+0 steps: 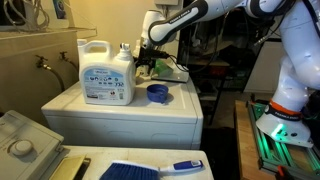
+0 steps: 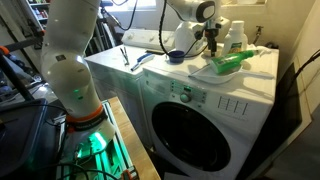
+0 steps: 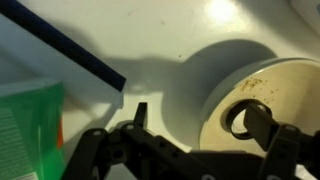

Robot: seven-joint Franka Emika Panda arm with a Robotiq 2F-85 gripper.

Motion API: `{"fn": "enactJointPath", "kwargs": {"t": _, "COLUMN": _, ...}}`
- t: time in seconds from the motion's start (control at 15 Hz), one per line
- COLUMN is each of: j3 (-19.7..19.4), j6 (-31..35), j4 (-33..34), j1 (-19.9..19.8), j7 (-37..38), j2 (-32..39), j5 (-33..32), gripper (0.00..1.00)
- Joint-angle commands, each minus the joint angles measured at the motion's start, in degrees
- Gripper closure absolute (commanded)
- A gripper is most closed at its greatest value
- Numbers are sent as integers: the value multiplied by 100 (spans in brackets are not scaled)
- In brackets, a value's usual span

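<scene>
My gripper (image 1: pixel 147 60) hangs low over the back of a white washing machine's top (image 1: pixel 110 112), right beside a large white detergent jug (image 1: pixel 107 72); it also shows in an exterior view (image 2: pixel 212 42). In the wrist view the jaws (image 3: pixel 200 120) are open and hold nothing. The right finger lies over a cream round object (image 3: pixel 275 85) with a dark ring on it. A green package (image 3: pixel 28 130) sits at the left, and shows in both exterior views (image 1: pixel 166 70) (image 2: pixel 232 62). A blue cap (image 1: pixel 157 93) stands on the top, in front of the gripper.
A dark blue strip (image 3: pixel 75 55) crosses the white surface in the wrist view. A brush with a blue handle (image 1: pixel 150 168) lies on a nearer laundry machine. The washer's round door (image 2: pixel 190 125) faces the front. The robot's base (image 2: pixel 75 100) stands beside the washer.
</scene>
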Motion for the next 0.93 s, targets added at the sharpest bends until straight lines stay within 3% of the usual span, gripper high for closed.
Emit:
{"fn": "enactJointPath", "kwargs": {"t": 0.0, "j3": 194, "j6": -34, "j4": -95, "j1": -193, "j7": 42, "j2": -2, "j5": 266, "gripper": 29}}
{"fn": "enactJointPath", "kwargs": {"t": 0.13, "j3": 237, "j6": -50, "j4": -77, "j1": -231, "j7": 29, "j2": 32, "j5": 379, "gripper": 43}}
{"fn": "enactJointPath", "kwargs": {"t": 0.4, "j3": 259, "j6": -306, "j4": -88, "j1": -235, "j7": 57, "j2": 19, "j5": 419, "gripper": 45}}
{"fn": "enactJointPath", "kwargs": {"t": 0.47, "j3": 253, "j6": -374, "j4": -113, "j1": -220, "j7": 84, "j2": -16, "j5": 399, "gripper": 63}}
{"fn": "enactJointPath", "kwargs": {"t": 0.6, "j3": 280, "j6": -498, "j4": -134, "j1": -225, "j7": 69, "j2": -59, "j5": 417, "gripper": 74}}
{"fn": "enactJointPath", "kwargs": {"t": 0.73, "j3": 306, "j6": -569, "j4": -204, "j1": -225, "j7": 44, "j2": -133, "j5": 424, "gripper": 92}}
{"fn": "enactJointPath", "kwargs": {"t": 0.87, "j3": 320, "j6": -604, "j4": -309, "j1": -234, "j7": 14, "j2": -220, "j5": 431, "gripper": 96}}
